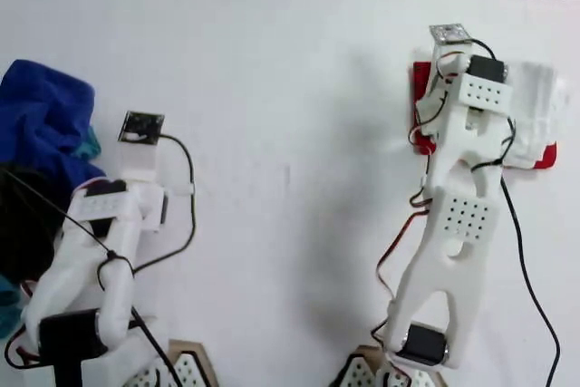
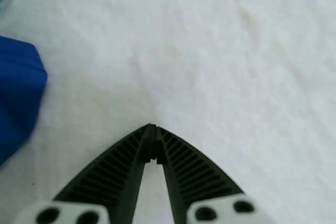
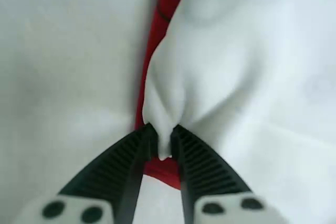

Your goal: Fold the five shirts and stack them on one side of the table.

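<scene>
A folded red shirt lies at the table's right side with a white shirt on top of it. My right gripper is shut on a bunched edge of the white shirt, directly above the red shirt. In the high view the right arm stretches over this stack. A heap of unfolded shirts, blue on top with black and teal below, sits at the left edge. My left gripper is shut on nothing, over bare table beside the blue shirt.
The white table is bare across its middle and back. Cables trail from both arms near the front edge. The arm bases stand at the front.
</scene>
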Tool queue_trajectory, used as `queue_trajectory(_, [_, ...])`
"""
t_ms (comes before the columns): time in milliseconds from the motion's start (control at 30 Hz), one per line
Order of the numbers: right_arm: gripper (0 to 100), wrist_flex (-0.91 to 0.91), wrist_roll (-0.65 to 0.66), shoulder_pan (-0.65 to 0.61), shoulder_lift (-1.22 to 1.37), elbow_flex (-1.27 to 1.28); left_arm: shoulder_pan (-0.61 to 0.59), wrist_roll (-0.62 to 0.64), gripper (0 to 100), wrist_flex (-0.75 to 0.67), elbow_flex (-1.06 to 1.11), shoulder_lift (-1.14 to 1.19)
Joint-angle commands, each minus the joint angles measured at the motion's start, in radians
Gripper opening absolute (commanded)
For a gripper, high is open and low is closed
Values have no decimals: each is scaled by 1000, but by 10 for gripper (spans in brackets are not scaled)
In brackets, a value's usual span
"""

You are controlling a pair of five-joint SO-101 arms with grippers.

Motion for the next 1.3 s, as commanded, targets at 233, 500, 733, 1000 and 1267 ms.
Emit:
queue_trajectory(233, [19, 124, 25, 45, -197, -6, -2, -5, 27, -14, -5, -34])
queue_trajectory(500, [19, 151, 238, 48, -243, 11, -2, -5, 27, -14, -5, -34])
queue_trajectory(733, [19, 151, 354, -44, -278, 239, -2, -3, 27, -14, -5, -34])
queue_trajectory(1000, [19, 147, 356, -65, -357, 285, -2, -3, 27, -15, -7, -34])
queue_trajectory(1267, [137, 150, 336, 15, -367, 285, -2, -3, 27, -15, -7, -34])
